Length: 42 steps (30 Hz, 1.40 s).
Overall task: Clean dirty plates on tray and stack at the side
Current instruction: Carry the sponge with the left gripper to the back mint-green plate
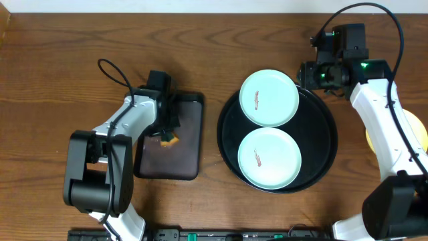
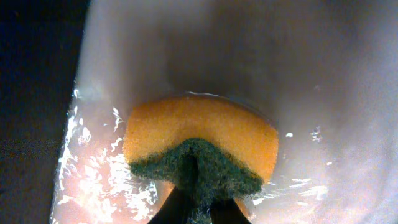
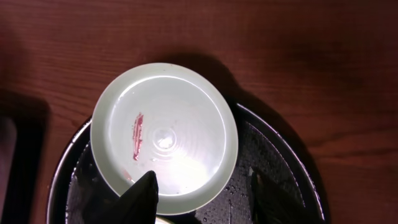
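Overhead: two plates [image 1: 269,98] on tray [image 1: 319,134]

Overhead view: bright, even light from above, sharp focus, short soft shadows, and a faint sheen on the tray [image 1: 324,134].

Left wrist view: extreme close-up. The sponge [image 2: 199,134] is soft-focused, specular sparkle covers the wet surface at lower left, and the left edge is black.

Right wrist view: dim. The plate [image 3: 165,137] carries 1 central hotspot and its shadow falls to the upper right. The right gripper [image 3: 202,186] appears dark and blurred.
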{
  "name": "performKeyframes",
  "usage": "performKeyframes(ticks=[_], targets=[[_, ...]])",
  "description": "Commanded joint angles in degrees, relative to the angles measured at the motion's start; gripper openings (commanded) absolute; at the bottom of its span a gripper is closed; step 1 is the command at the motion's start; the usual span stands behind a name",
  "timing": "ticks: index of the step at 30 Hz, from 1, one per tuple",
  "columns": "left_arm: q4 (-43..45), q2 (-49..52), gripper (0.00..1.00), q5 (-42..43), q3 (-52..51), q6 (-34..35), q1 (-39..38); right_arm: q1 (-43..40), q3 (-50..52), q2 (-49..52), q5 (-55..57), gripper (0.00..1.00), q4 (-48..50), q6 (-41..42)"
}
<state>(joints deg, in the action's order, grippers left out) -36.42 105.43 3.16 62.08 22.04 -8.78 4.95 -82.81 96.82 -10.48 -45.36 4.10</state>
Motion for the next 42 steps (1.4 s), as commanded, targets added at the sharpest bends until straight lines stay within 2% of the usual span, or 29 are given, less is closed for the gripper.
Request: performKeyframes(ticks=[1,4,6,7,8,12,21,24,29,42], targets=[[-4.09,2.03,0.08,3.89,2.58,-0.39,-0.17,0.0,0.11,1.84,1.79,0.43,0.68,0.13],[-10.01,1.7,0.07,4.46,9.35,-0.94,-0.31,0.0,0.11,4.09,3.74,0.27,1.55,0.13],[-13.2,1.55,0.08,6.14,14.25,-1.86,-0.31,0.0,0.11,6.23,4.57,0.27,1.9,0.11],[-15.89,1.51,0.08,8.31,19.67,-1.92,-0.42,-0.11,0.11,8.68,5.14,0.32,2.12,0.09],[-16.61,1.51,0.08,9.49,22.23,-1.92,-0.52,-0.2,0.11,10.05,5.11,0.32,2.4,0.09],[-14.34,1.51,0.07,14.03,29.79,-1.88,-2.43,-0.42,0.11,16.22,3.87,0.26,3.19,-0.04],[1.51,2.03,0.07,13.73,29.92,-4.09,-11.87,-0.59,0.11,21.64,4.5,0.33,2.36,-2.49],[6.21,3.08,0.07,11.69,29.92,-4.42,-15.1,-0.74,0.11,23.1,4.37,0.25,2.32,-2.49],[9.9,6.78,0.08,10.75,29.92,-4.2,-19.43,-0.74,0.11,25.38,1.84,0.01,2.29,-2.49],[15.45,17.0,0.08,10.78,29.92,3.65,-27.63,-0.68,0.04,18.01,5.53,0.01,-4.24,0.37]])
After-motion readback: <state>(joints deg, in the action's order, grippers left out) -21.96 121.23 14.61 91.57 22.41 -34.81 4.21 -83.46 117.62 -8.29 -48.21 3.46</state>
